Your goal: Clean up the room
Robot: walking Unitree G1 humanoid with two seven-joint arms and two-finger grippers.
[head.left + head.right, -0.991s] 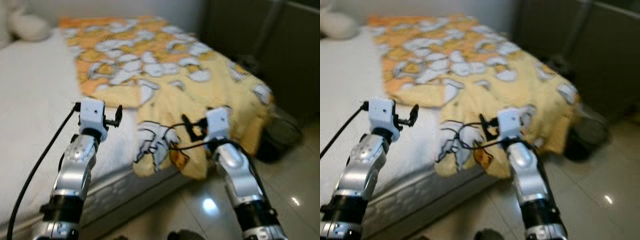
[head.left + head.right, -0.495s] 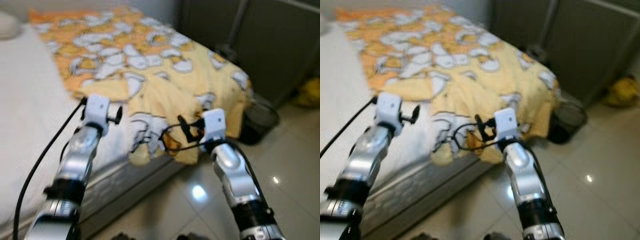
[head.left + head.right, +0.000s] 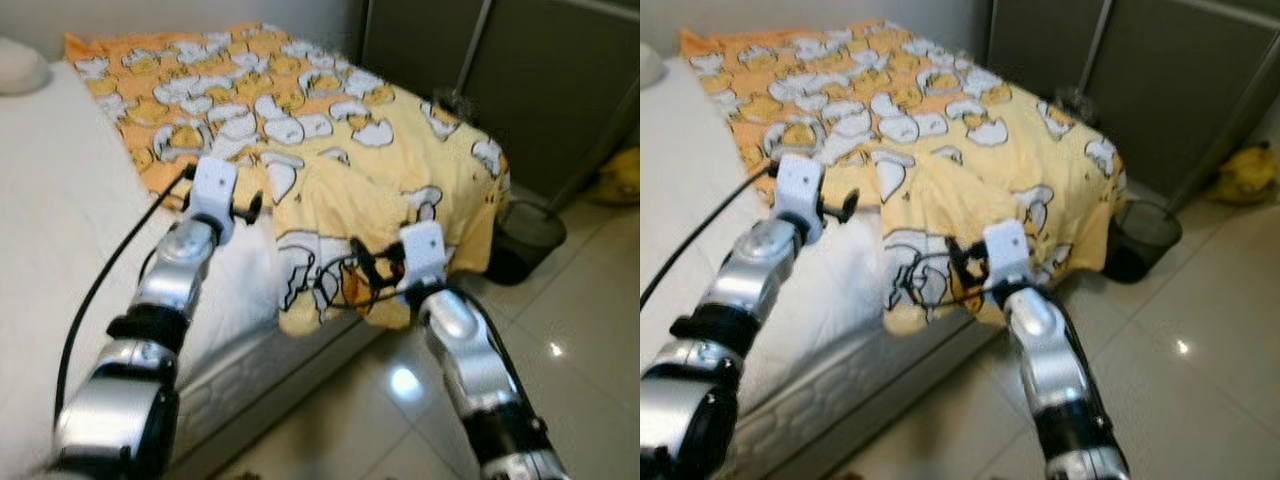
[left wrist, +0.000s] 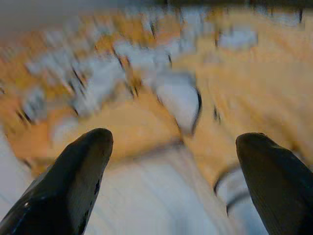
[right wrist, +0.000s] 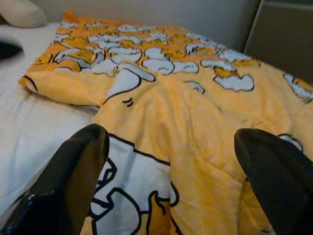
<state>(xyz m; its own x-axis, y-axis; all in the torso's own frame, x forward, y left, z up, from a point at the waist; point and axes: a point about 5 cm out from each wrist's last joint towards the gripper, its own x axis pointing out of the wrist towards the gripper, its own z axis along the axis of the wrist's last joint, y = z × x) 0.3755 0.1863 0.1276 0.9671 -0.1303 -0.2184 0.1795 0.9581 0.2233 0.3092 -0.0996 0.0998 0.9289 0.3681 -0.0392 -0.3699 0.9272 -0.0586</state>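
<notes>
A yellow and orange blanket (image 3: 330, 130) printed with cartoon eggs lies rumpled over the bed's far half and hangs off its corner. My left gripper (image 3: 248, 207) hovers over the blanket's folded edge where it meets the white sheet; the left wrist view, blurred, shows its fingers (image 4: 73, 171) wide apart with nothing between them. My right gripper (image 3: 365, 268) is held low in front of the hanging corner, open too, and its fingers (image 5: 68, 181) frame the blanket (image 5: 171, 127) just ahead.
White mattress (image 3: 60, 220) on my left with a pillow (image 3: 20, 65) at its far end. A black waste bin (image 3: 527, 235) stands on the glossy tile floor (image 3: 580, 340) by the bed's corner. Dark wardrobe doors (image 3: 470, 60) and a yellow object (image 3: 622, 175) lie beyond.
The camera has swung and steadied, so the picture is sharper. My left arm has reached forward from over the white sheet to the blanket's edge. Right arm is slightly nearer the hanging corner.
</notes>
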